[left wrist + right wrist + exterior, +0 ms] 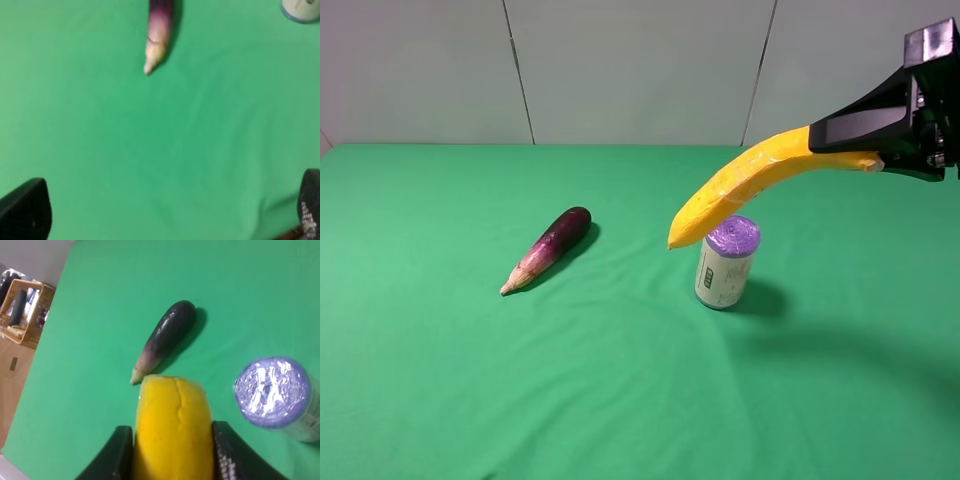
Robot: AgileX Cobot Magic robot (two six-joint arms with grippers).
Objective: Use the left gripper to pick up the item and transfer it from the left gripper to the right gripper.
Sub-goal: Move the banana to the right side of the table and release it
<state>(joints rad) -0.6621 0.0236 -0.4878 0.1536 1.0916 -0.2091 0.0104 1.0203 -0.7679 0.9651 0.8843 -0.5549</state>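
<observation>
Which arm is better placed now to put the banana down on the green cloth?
Right: the right gripper has its fingers shut on the banana; the left gripper is open and empty.

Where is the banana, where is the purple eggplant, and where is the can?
banana (740, 180), high outside view, middle of its yellow curve.
purple eggplant (552, 248), high outside view, middle of its body.
can (724, 272), high outside view, its pale side label.
</observation>
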